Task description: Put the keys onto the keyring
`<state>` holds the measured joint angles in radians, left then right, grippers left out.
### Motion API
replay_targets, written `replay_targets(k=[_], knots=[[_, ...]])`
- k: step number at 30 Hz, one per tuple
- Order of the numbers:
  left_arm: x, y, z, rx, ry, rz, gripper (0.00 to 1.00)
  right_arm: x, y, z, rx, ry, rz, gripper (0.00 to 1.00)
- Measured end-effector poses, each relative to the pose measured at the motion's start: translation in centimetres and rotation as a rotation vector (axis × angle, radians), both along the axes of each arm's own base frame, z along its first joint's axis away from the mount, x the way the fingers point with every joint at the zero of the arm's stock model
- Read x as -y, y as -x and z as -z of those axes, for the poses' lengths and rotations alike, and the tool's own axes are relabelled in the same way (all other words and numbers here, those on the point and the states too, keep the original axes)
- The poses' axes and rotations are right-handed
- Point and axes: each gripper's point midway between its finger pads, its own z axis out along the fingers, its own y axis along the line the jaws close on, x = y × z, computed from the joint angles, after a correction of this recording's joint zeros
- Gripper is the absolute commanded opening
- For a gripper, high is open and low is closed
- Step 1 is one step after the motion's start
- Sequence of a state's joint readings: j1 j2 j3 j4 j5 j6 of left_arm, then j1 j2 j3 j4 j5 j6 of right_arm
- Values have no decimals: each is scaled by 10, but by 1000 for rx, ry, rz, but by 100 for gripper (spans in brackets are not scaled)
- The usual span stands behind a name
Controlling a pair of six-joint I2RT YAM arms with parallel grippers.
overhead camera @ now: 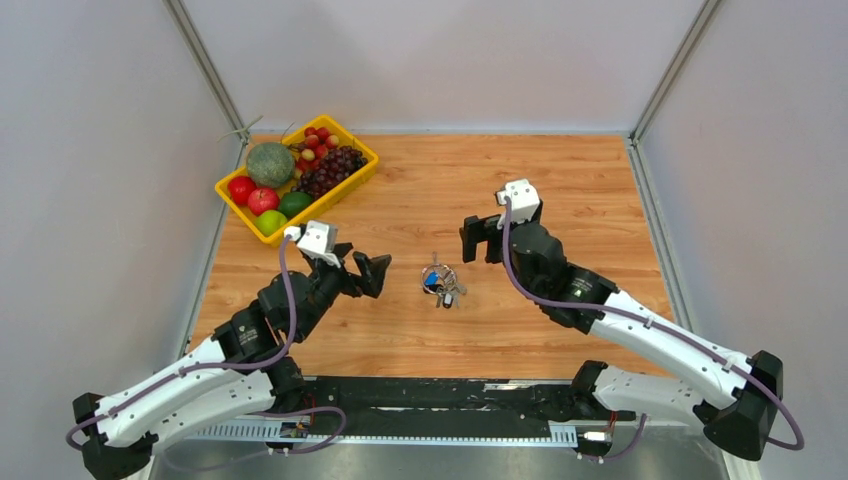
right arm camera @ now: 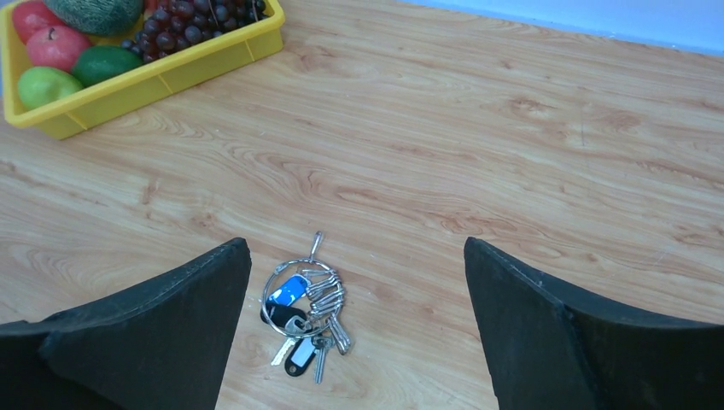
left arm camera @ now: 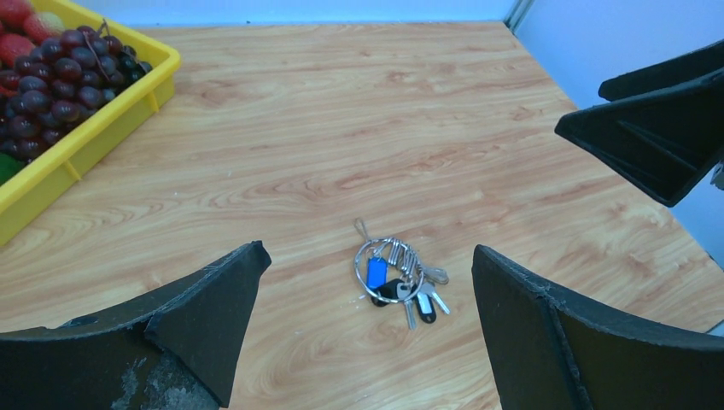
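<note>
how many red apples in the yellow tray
2. One red apple lies near the yellow tray's left corner. The other sits right beside it, nearer the middle, next to the melon. More could be hidden under other fruit.

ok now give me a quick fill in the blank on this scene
Both the left claw and the right claw are ____, holding nothing.
The keys lie bunched at the keyring, ____ the two claws.
The fruit tray is coloured ____.
Missing: open; between; yellow.
</note>
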<state>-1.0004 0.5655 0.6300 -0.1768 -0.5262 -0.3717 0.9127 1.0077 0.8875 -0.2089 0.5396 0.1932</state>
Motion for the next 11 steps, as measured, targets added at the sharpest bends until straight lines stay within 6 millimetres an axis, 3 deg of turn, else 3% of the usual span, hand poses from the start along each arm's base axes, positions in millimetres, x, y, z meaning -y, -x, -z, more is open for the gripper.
replay_targets(k=[6,11], knots=[[-5,0,-14,24,4,-10,100,7,6,-18,32,-71,7,100],[-6,1,-14,26,-4,-8,100,26,9,-30,53,-160,93,100]])
